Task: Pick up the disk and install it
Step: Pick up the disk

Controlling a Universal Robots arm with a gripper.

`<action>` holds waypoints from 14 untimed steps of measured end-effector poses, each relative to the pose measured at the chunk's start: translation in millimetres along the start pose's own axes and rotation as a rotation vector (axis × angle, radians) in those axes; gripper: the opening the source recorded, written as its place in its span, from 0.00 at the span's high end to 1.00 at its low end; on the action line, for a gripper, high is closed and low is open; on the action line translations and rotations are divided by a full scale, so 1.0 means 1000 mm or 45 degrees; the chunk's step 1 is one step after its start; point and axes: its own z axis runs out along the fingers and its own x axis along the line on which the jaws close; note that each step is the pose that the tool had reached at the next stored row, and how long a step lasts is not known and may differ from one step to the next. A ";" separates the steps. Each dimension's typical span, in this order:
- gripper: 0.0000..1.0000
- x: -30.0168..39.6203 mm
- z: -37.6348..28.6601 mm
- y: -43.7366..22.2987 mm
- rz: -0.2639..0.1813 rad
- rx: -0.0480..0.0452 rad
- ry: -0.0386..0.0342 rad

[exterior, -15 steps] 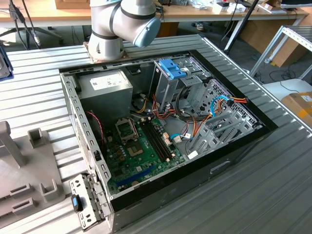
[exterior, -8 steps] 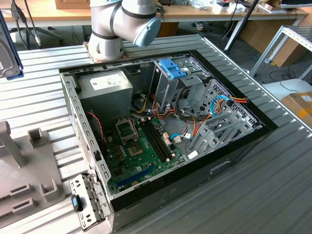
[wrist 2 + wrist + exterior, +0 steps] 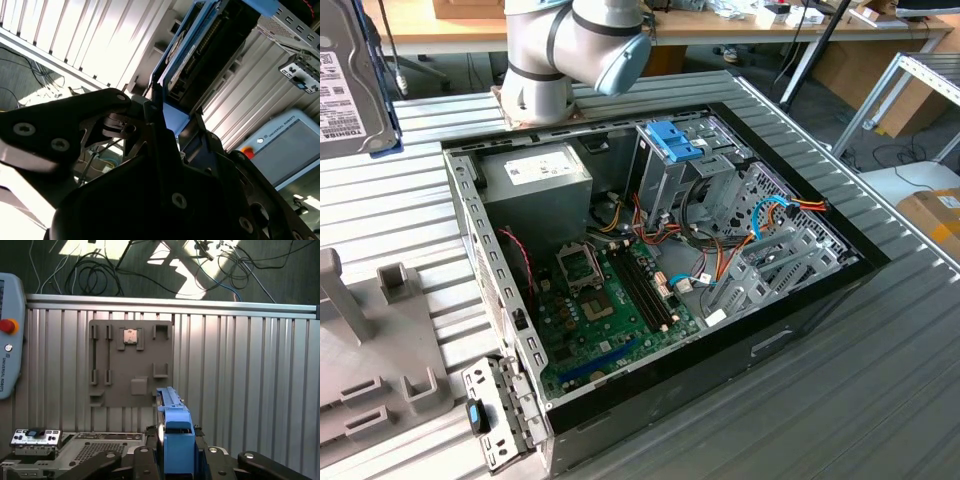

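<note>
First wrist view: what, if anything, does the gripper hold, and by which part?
The gripper holds the disk, clamped at one end across its light-blue carrier rail.

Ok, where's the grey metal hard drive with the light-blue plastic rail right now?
The disk is clamped in the gripper in both wrist views; it's at the exterior view's left edge, left of the open computer case.

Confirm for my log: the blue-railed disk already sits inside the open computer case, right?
Not inside: the first wrist view shows the gripper gripping the blue-railed disk; in the exterior view it's outside the open computer case.
</note>
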 end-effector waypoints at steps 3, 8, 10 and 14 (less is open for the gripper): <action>0.63 -0.0002 0.0001 -0.0118 0.000 0.000 -0.0001; 0.63 -0.0007 0.0002 -0.0305 0.000 0.000 -0.0001; 0.63 -0.0010 0.0002 -0.0377 -0.001 0.000 0.0000; 0.63 -0.0017 0.0003 -0.0547 -0.001 0.000 0.0000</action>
